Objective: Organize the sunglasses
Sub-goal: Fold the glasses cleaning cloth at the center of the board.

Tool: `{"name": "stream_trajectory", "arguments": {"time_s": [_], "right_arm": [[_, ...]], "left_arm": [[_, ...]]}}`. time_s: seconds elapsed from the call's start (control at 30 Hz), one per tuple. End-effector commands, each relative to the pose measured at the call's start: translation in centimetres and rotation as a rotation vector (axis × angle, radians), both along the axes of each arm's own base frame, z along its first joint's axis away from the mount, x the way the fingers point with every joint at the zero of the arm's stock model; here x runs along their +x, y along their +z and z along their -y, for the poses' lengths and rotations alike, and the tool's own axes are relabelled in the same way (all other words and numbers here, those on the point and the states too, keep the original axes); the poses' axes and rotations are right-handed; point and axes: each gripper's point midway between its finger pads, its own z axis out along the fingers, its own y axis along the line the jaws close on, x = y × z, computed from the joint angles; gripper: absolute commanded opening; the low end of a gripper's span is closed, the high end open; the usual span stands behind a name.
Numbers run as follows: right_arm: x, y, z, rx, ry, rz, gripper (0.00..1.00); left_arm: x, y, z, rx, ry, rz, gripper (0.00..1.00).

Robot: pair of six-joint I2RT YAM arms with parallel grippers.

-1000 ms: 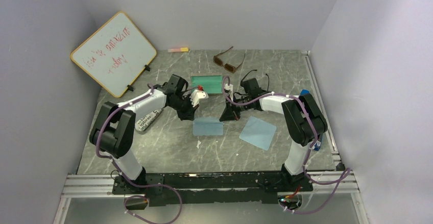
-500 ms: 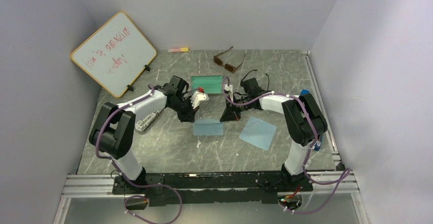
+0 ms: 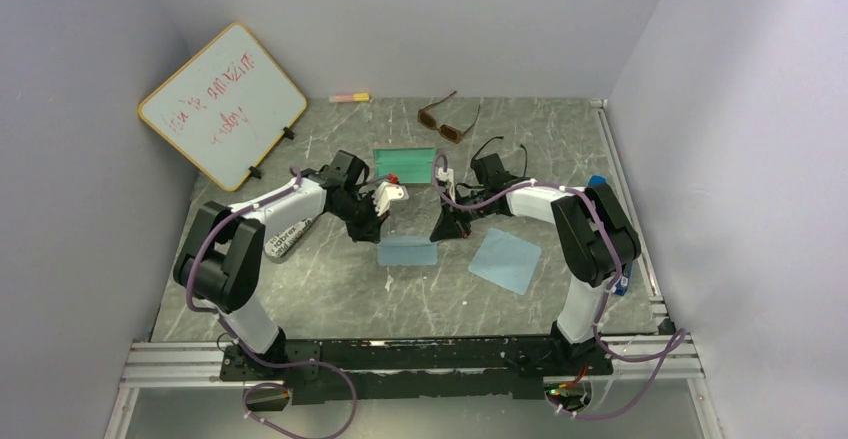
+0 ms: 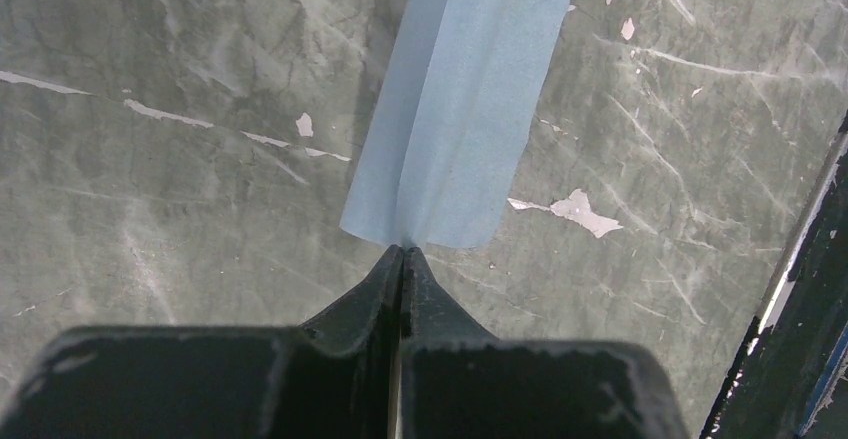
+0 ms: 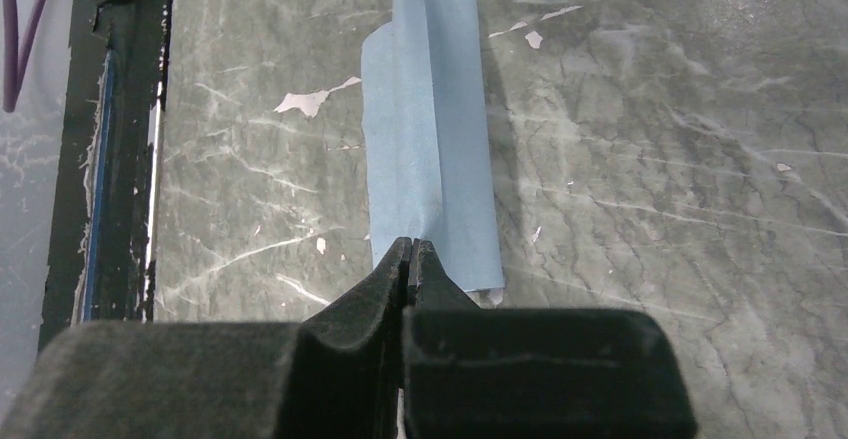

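The brown sunglasses (image 3: pixel 447 119) lie unfolded at the back of the table. The black sunglasses (image 3: pixel 502 152) sit right of centre, partly hidden behind my right arm. Neither gripper is near either pair. My left gripper (image 3: pixel 378 231) (image 4: pixel 402 249) is shut on one end of a light blue cloth (image 3: pixel 408 251) (image 4: pixel 460 109). My right gripper (image 3: pixel 443 231) (image 5: pixel 411 244) is shut on the opposite end of that cloth (image 5: pixel 430 139). The cloth runs between them with a raised crease along its middle.
A second blue cloth (image 3: pixel 505 259) lies flat to the right. A green open case lies behind the grippers. A grey pouch with lettering (image 3: pixel 285 234) is under my left arm. A whiteboard (image 3: pixel 222 104) leans at the back left, with a marker (image 3: pixel 349 97) by the back wall.
Both grippers have shifted slightly toward the near edge, and the blue cloth has come along with them. Both stay pinched on it.
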Motion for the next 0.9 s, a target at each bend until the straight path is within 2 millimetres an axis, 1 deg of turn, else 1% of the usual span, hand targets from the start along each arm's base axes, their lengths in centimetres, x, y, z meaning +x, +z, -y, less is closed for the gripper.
{"name": "stream_trajectory", "arguments": {"time_s": [0.0, 0.47, 0.87], "right_arm": [[0.45, 1.37, -0.72, 0.042, 0.041, 0.051, 0.00], [0.53, 0.89, -0.46, 0.019, 0.045, 0.057, 0.00], [-0.35, 0.76, -0.41, 0.023, 0.081, 0.032, 0.00]], "left_arm": [[-0.69, 0.80, 0.25, -0.024, -0.028, 0.007, 0.05], [-1.31, 0.19, 0.59, -0.014, -0.044, -0.008, 0.05], [-1.42, 0.04, 0.56, -0.011, -0.049, -0.006, 0.05]]}}
